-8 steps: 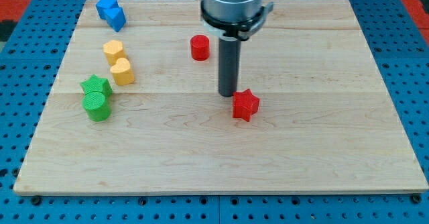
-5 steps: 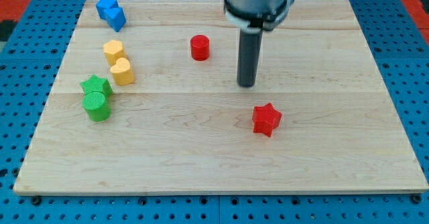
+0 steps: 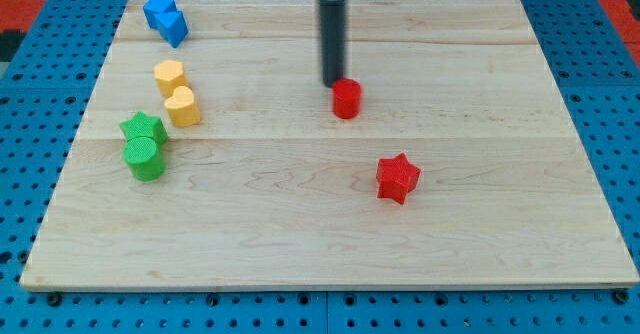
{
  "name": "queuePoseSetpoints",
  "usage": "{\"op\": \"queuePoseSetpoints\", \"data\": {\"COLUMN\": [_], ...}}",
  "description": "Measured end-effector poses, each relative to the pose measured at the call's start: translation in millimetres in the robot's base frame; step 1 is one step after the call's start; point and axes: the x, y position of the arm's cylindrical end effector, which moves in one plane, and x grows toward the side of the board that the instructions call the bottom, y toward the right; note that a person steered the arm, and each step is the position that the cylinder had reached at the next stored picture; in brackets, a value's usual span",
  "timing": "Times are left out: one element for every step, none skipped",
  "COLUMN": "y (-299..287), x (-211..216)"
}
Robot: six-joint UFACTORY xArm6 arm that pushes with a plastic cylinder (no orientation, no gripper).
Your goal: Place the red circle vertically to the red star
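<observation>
The red circle [image 3: 347,99] stands near the middle of the wooden board [image 3: 500,244]. The red star [image 3: 397,178] lies below it and a little to the view's right. My tip [image 3: 331,84] is at the circle's upper left edge, touching or nearly touching it. The rod rises straight up out of the view's top. The star is well apart from the tip.
Two blue blocks [image 3: 165,19] sit at the board's top left. Two yellow blocks [image 3: 176,91] lie below them. A green star [image 3: 142,128] and a green cylinder [image 3: 144,160] sit at the left. Blue pegboard surrounds the board.
The tip pushed the red star down and right, then moved up and left behind the red circle. The circle has slid right and down, from the upper middle toward the centre.
</observation>
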Motion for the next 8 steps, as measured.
{"op": "queuePoseSetpoints", "data": {"y": [-4.7,-79.0,-73.2,-19.2,-10.5,-36.9,-6.5,-3.8], "x": [-6.3,-26.3,6.5,21.8,21.8,74.8,173.0,235.3]}}
